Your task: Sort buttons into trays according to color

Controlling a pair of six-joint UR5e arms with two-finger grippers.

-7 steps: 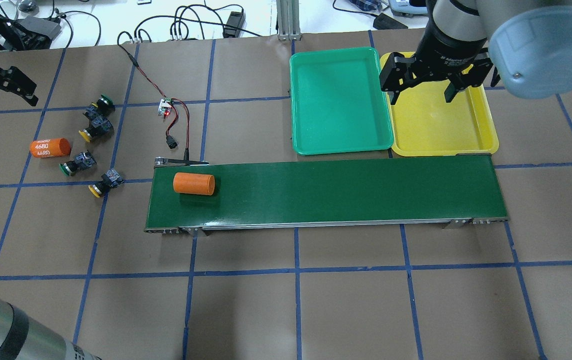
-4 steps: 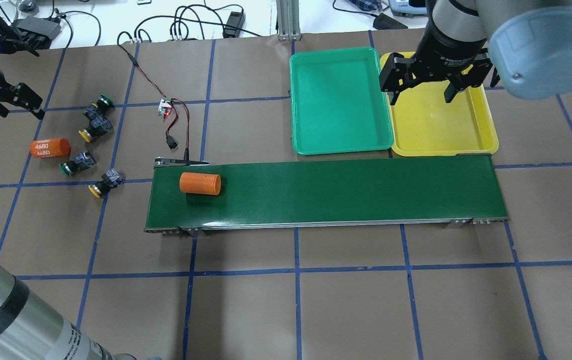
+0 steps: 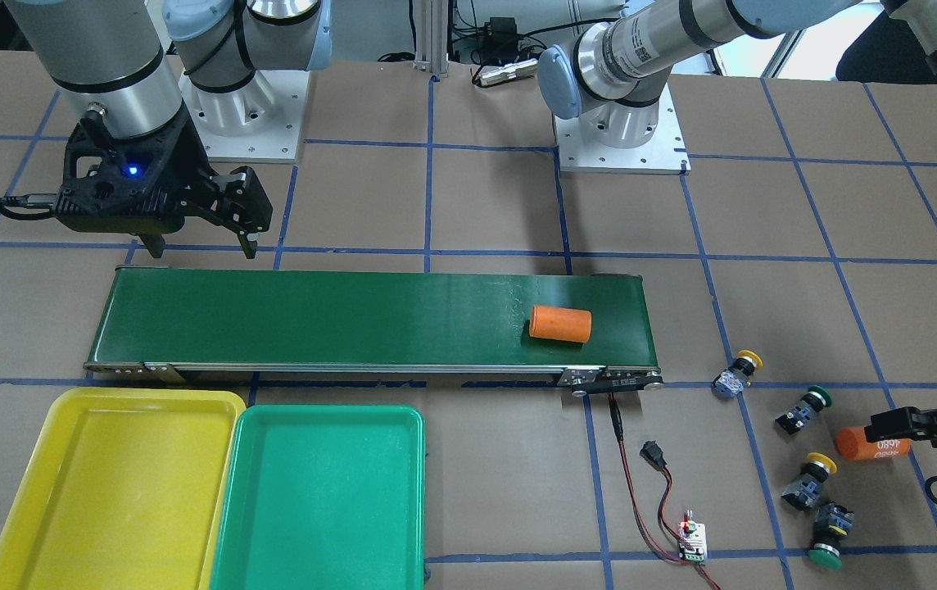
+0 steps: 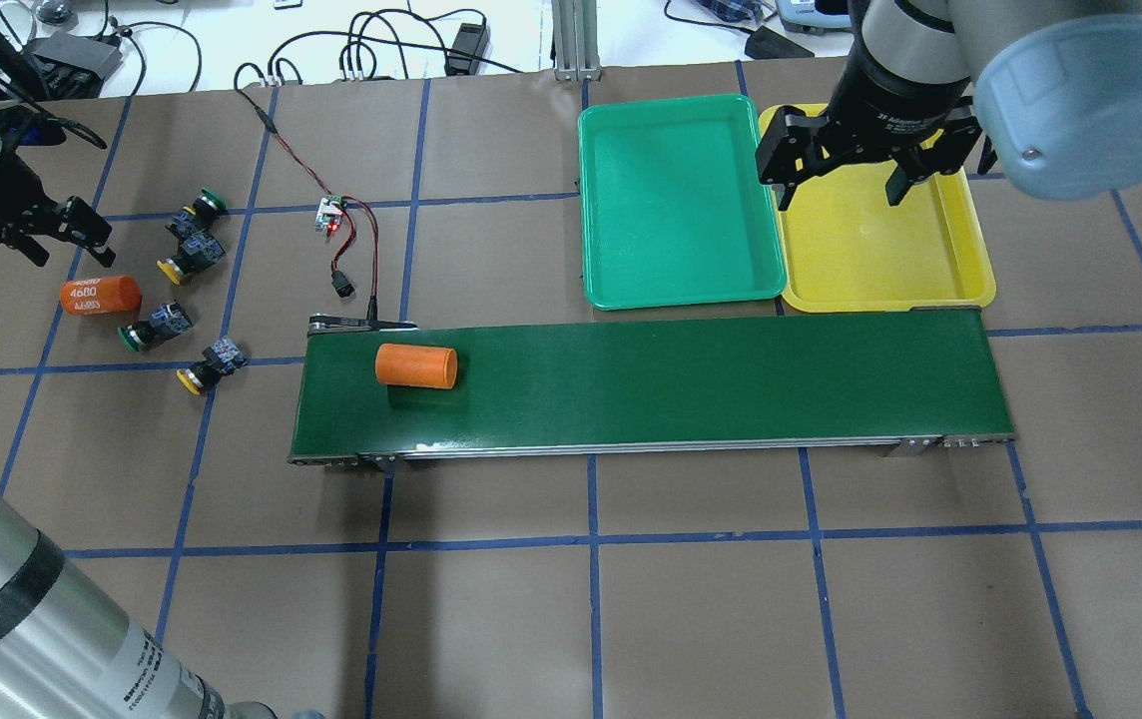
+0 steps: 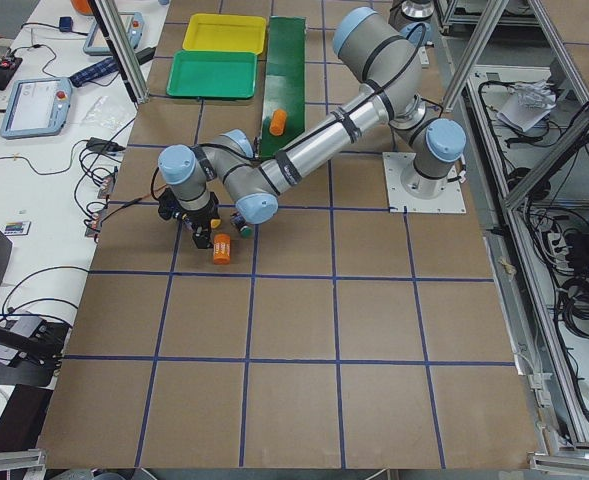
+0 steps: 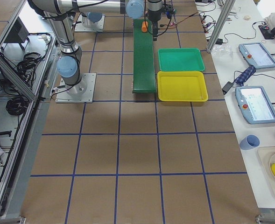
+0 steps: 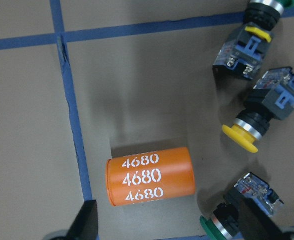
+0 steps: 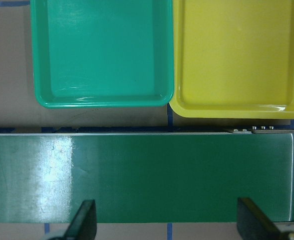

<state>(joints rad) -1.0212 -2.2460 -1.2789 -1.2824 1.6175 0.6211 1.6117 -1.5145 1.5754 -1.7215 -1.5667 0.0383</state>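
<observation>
1. No button is sorted yet, I judge: the green tray (image 4: pixel 681 200) and yellow tray (image 4: pixel 880 250) hold nothing, and all four buttons (image 4: pixel 187 258) lie on the table.
2. The left claw (image 7: pixel 171 223) hangs above the table, spread wide and empty. A cylinder (image 7: pixel 150 175) marked 4680 lies just ahead of the gap between its fingers, touching neither.
3. Three buttons show in its wrist view, all off to one finger's side. A green button (image 7: pixel 234 212) is just beside that fingertip, a yellow one (image 7: pixel 266 107) is further ahead, and another green-capped one lies beyond. The fourth, yellow, lies outside that view, nearer the belt (image 4: pixel 681 384).
4. The right claw (image 4: pixel 839 195) is likewise wide and empty. The belt's end is beneath it and both trays are just beyond.
5. The step in hand, as I read it, is the left claw's approach to the cylinder.
6. The next move calls for a shift ahead and down to the cylinder. The jaws should line up across the cylinder, then come down and close without nudging the neighbouring buttons. The trays are well apart from this claw, so the belt probably has to carry the cylinder.
</observation>
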